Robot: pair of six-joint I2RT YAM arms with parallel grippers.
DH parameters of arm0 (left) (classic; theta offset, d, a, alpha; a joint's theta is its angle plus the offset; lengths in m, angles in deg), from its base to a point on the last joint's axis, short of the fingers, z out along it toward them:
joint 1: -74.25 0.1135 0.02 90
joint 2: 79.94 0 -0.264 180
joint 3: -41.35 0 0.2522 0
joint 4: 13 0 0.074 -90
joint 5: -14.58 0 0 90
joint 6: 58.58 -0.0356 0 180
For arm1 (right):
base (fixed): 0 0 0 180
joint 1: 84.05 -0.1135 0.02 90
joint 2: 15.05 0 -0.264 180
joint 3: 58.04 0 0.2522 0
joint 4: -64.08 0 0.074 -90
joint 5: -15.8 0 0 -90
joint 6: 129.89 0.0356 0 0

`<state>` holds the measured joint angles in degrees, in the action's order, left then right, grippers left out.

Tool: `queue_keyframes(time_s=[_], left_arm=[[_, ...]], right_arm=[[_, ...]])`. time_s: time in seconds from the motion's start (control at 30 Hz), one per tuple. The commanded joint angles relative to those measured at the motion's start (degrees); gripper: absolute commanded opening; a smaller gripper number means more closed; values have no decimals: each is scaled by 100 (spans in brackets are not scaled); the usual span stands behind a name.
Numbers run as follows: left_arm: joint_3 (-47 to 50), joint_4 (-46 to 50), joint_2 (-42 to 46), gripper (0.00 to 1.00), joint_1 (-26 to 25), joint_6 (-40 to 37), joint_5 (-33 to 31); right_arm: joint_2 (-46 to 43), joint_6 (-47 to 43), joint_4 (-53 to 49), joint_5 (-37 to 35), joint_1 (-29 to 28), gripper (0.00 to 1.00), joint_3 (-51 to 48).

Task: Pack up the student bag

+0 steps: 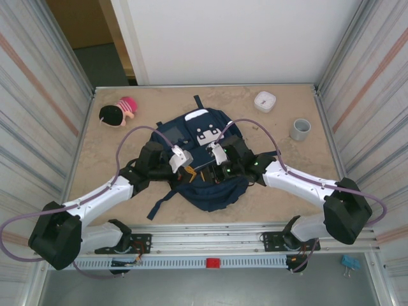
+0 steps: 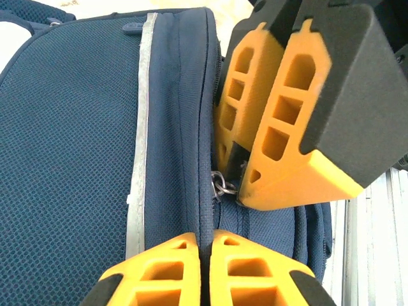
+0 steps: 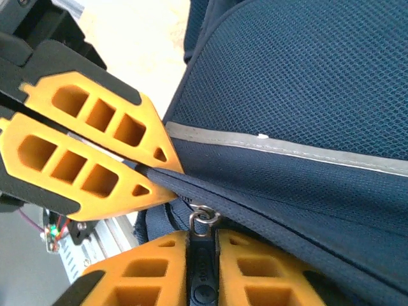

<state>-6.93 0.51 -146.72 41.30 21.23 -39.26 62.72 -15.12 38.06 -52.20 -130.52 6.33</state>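
Observation:
The student bag (image 1: 217, 194), navy blue with a thin pale stripe (image 2: 141, 127), lies in the middle of the table between both arms. My left gripper (image 2: 205, 239) is shut on a raised fold of the bag's fabric beside the zip; it also shows from the side as the left gripper (image 3: 169, 180). My right gripper (image 3: 203, 237) is closing on the dark zipper pull (image 3: 203, 271), whose metal ring (image 3: 204, 217) sticks out just past the fingertips. From the left wrist, the right gripper (image 2: 237, 182) sits right above the same ring (image 2: 220, 185). The two grippers (image 1: 199, 167) nearly touch.
A pink and black plush toy (image 1: 118, 112) lies at the far left of the table. A white round box (image 1: 264, 101) and a grey cup (image 1: 300, 129) stand at the far right. Metal side walls close in the table, and a rail runs along its near edge.

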Motion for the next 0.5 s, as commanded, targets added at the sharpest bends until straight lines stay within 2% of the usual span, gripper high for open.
queue_keyframes(time_s=[0.0, 0.17, 0.3, 0.37, 0.47], left_arm=[[-213, -130, 226, 8, 40, 31, 117], [-204, 29, 263, 7, 43, -36, -39], [-204, 34, 278, 7, 43, -26, -39], [-211, 16, 265, 7, 43, -12, -13], [-222, -33, 247, 7, 45, 4, 21]], right_arm=[[-130, -195, -664, -609, 7, 9, 152], [-383, -254, -969, -678, 111, 5, 60], [-405, -249, -969, -550, 155, 6, 17], [-348, -238, -921, -517, 87, 10, 60], [-245, -275, -846, -565, -58, 29, 150]])
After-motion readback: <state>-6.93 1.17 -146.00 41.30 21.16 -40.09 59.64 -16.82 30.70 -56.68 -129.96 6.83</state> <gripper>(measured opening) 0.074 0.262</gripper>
